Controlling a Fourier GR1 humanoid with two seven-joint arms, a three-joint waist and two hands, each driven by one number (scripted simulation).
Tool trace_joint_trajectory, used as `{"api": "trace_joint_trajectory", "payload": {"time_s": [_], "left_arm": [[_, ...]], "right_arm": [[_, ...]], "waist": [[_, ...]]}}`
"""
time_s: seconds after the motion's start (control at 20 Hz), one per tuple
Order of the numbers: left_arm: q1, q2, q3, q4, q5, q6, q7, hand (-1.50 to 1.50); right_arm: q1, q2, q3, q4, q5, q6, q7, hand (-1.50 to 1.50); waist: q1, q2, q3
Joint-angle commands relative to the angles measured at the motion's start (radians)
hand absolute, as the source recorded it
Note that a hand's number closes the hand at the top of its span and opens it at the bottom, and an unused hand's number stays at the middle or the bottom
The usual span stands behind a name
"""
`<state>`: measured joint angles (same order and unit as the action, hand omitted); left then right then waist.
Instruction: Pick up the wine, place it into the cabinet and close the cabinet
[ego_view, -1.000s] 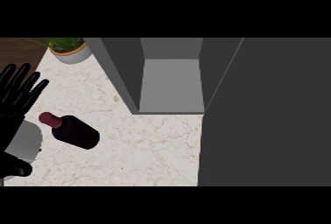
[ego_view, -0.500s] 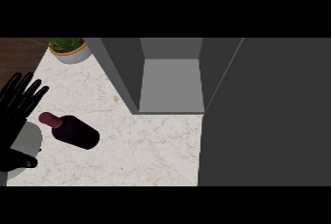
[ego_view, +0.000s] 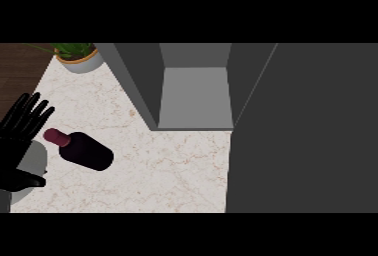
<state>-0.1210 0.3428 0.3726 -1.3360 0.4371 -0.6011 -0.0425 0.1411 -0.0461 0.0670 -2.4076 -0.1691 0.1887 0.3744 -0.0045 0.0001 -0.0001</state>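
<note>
The left hand (ego_view: 23, 125) has slid down and in along the left edge over the past second, so that it now sits just beside the neck of the wine (ego_view: 81, 149), closer than it was a moment ago; its fingers are straight and spread, gripping nothing. The bottle itself has not budged: it stands upright on the pale marbled surface (ego_view: 177, 170), red cap on top, dark body below, well apart from the cabinet (ego_view: 193, 97). That cabinet stands open, its grey inside bare to the eye and its door (ego_view: 310, 130) swung out wide on the right. I'd judge this is the approach to the grasp, nothing yet lifted, with placing and closing all to come. The right hand is nowhere in sight. A small potted plant (ego_view: 77, 54) stands at the far corner, out of the way
</note>
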Motion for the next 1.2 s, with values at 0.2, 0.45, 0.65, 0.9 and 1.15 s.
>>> {"api": "trace_joint_trajectory", "payload": {"time_s": [0.2,0.45,0.65,0.9,1.15], "left_arm": [[-0.048,0.023,-0.007,0.248,-0.166,-0.046,-0.213,-1.50],[-0.035,0.063,-0.004,0.321,-0.176,-0.112,-0.273,-1.50],[-0.131,0.023,-0.047,0.439,-0.268,-0.039,-0.347,-1.50],[-0.178,0.046,-0.061,0.660,-0.353,-0.059,-0.517,-1.50],[-0.231,0.043,-0.094,0.785,-0.398,-0.052,-0.582,-1.50]], "right_arm": [[-0.016,-0.031,-0.063,-0.025,-0.061,0.024,0.026,-1.50],[-0.015,0.004,0.000,-0.028,0.007,0.008,0.028,-1.50],[0.012,-0.009,-0.039,0.011,-0.033,0.041,-0.017,-1.50],[-0.054,0.031,0.027,-0.002,0.038,-0.022,0.048,-1.50],[-0.024,0.035,0.035,-0.018,0.043,-0.014,0.030,-1.50]], "waist": [[-0.002,0.001,0.000],[0.001,0.000,0.000],[-0.004,0.001,0.000],[-0.005,0.002,-0.001],[-0.009,0.003,-0.001]]}}
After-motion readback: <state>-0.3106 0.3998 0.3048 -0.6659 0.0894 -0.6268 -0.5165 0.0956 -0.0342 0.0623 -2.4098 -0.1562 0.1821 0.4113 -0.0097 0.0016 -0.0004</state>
